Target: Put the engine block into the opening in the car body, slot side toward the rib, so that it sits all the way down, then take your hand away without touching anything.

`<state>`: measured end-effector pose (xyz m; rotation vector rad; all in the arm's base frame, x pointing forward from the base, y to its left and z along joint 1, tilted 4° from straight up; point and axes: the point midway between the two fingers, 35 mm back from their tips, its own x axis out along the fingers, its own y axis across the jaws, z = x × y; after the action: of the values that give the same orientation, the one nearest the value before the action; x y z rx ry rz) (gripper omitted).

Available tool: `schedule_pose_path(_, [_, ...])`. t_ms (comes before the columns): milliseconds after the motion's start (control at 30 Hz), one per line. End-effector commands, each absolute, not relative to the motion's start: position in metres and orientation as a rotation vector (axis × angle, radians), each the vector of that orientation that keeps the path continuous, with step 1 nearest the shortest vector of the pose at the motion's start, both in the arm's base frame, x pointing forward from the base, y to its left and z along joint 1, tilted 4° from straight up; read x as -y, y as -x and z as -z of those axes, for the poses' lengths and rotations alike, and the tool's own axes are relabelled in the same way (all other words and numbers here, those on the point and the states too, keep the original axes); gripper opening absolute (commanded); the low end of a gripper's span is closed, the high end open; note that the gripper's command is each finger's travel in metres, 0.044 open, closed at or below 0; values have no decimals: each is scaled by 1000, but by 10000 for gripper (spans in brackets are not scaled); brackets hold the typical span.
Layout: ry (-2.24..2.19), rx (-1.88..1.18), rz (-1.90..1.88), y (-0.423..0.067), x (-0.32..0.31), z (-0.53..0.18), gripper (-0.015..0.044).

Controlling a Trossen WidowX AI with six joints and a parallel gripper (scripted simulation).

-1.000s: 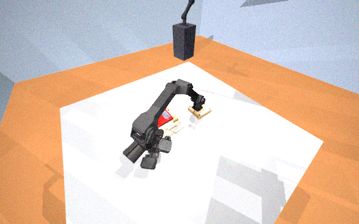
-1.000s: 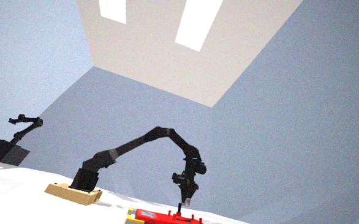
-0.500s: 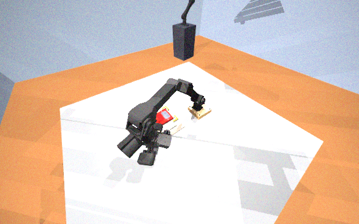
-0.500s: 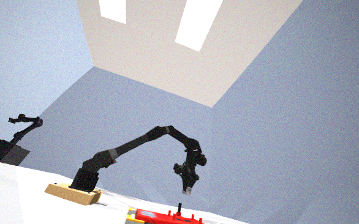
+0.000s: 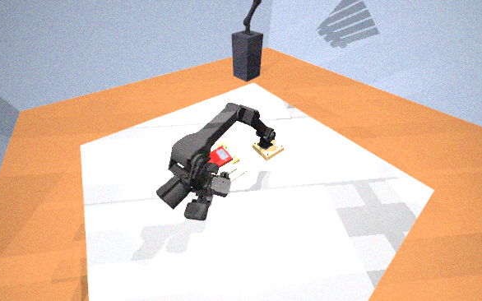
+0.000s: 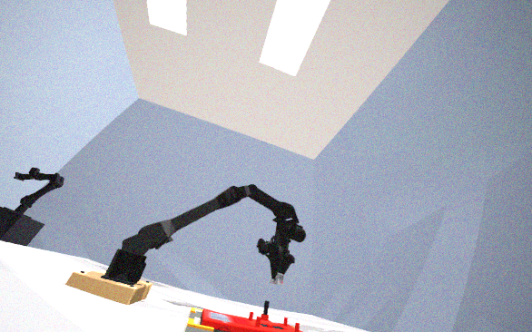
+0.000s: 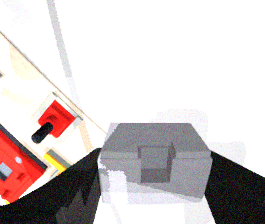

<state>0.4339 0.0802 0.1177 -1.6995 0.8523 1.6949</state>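
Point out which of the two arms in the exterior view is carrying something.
The near arm on the tan base plate: its gripper is shut on the grey engine block, held above the red car body. The far arm carries nothing visible.
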Motion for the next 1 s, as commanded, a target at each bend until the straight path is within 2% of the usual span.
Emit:
schedule_pose_path(0, [1699,-859,-1693,-433,-80,-112,0])
schedule_pose_path(367, [1835,-924,-1592,-431,-84,-114,0])
schedule_pose_path(967, [2343,-1155,-1059,-419,-98,-105,0])
